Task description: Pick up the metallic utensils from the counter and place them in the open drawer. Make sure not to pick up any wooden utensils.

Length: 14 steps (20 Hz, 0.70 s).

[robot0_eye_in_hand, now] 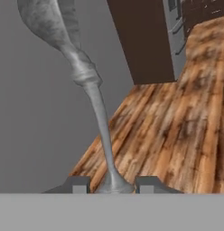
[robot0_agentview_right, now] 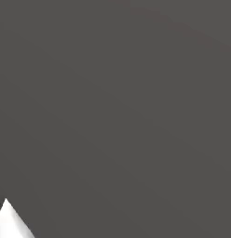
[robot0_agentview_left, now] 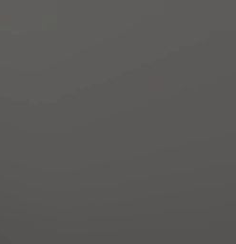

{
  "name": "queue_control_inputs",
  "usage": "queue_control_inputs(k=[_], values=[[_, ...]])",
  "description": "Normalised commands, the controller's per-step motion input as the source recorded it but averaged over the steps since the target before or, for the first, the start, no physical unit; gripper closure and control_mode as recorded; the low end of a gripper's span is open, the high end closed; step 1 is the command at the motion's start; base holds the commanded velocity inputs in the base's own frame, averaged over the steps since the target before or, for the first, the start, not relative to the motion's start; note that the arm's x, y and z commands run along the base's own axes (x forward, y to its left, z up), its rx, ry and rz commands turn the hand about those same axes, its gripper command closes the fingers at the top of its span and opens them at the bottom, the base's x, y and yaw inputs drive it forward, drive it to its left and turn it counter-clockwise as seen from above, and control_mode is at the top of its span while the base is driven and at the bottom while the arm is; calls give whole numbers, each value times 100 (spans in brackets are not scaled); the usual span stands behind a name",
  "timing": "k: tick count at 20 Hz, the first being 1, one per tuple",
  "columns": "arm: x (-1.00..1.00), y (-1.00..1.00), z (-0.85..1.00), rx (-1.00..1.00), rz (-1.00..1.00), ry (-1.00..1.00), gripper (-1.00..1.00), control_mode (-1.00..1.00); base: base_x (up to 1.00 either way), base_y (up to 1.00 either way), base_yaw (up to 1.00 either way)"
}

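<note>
In the hand view my gripper (robot0_eye_in_hand: 113, 185) is shut on a slim silver-grey metallic utensil (robot0_eye_in_hand: 98, 106). Its flared end is pinched between the two dark fingertips (robot0_eye_in_hand: 80, 184). The shaft rises away from the hand, up and to the left. It widens into a mottled grey bowl-like end (robot0_eye_in_hand: 46, 22) at the top edge. The utensil hangs in the air over a wooden floor, touching nothing else. The counter, the drawer and the wooden utensils are out of view.
Behind the utensil, brown plank flooring (robot0_eye_in_hand: 177, 122) runs to the right. A dark brown cabinet block (robot0_eye_in_hand: 141, 40) and a silvery appliance front (robot0_eye_in_hand: 175, 31) stand at the top right. A plain grey surface (robot0_eye_in_hand: 32, 126) lies to the left. Both base views are flat grey, save for a white pointed shape at the lower left of the right one.
</note>
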Motion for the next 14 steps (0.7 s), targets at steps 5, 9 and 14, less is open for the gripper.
queue_control_inputs(k=[5, 9, 14], values=[[0, 0, 0, 0, 0, 0, 100, 100, 100, 44, -38], [0, 0, 0, 0, 0, 0, 100, 100, 100, 30, -30], [0, 0, 0, 0, 0, 0, 100, 100, 100, 10, -19]])
